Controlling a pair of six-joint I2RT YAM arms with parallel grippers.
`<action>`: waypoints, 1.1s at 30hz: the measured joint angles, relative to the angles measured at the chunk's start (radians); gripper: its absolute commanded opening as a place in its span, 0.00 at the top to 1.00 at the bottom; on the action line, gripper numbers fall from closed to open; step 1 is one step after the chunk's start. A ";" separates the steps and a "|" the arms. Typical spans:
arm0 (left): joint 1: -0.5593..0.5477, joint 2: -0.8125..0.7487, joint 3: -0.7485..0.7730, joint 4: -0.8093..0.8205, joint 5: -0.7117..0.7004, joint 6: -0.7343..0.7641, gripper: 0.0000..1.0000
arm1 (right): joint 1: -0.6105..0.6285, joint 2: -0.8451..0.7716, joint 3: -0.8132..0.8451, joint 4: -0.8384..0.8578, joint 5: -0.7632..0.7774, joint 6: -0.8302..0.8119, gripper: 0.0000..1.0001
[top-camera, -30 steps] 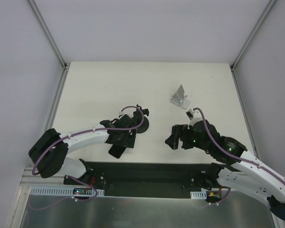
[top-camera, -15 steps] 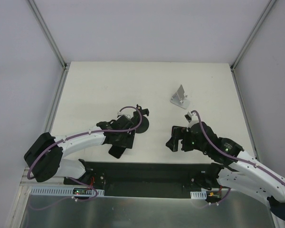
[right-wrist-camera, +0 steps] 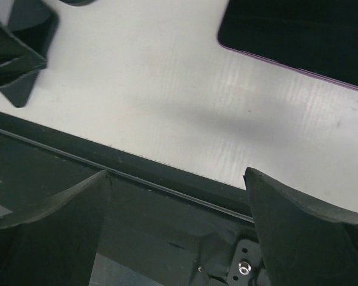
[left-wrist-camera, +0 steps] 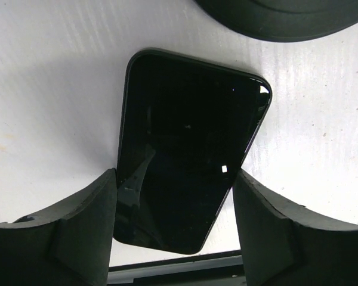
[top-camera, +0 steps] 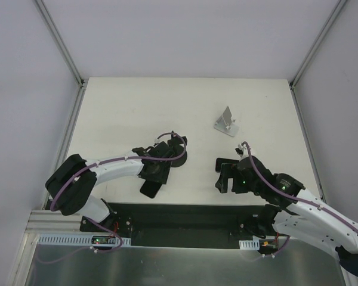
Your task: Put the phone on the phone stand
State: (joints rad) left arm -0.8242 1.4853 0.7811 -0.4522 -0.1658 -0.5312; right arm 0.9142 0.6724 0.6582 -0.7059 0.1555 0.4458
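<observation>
Phone (left-wrist-camera: 191, 131) is lying flat with its dark glass up, right at the near edge of the table (top-camera: 137, 107). That puts it well apart from the phone stand (top-camera: 227, 121), closer to me than the stand and off to its left. The left gripper (left-wrist-camera: 175, 179) is down over the phone's near end with its fingers (left-wrist-camera: 77, 226) on either long side. One looks to be touching the edge and the other is right up against it, but I honestly can't tell if it's pinching or just straddling. The right gripper (right-wrist-camera: 176, 173) is spread wide over bare table at the near edge, on the near side of the stand. Some round black thing (top-camera: 179, 156) sits past the phone, near-left of the stand. The stand itself is the farthest thing out, apart from everything else.
</observation>
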 measured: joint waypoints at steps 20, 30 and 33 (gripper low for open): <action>-0.021 -0.185 -0.119 0.011 0.116 -0.040 1.00 | 0.008 0.135 -0.155 0.235 -0.092 0.056 0.04; -0.021 -0.523 -0.217 0.059 0.141 -0.093 1.00 | 0.095 0.416 -0.187 0.693 -0.195 0.190 0.12; -0.021 -0.597 -0.240 0.071 0.141 -0.100 1.00 | 0.154 0.465 -0.179 0.823 -0.153 0.237 0.24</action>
State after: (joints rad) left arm -0.8455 0.8879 0.5407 -0.3809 -0.0250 -0.6312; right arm 1.0687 1.1370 0.4789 0.1169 0.0021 0.6827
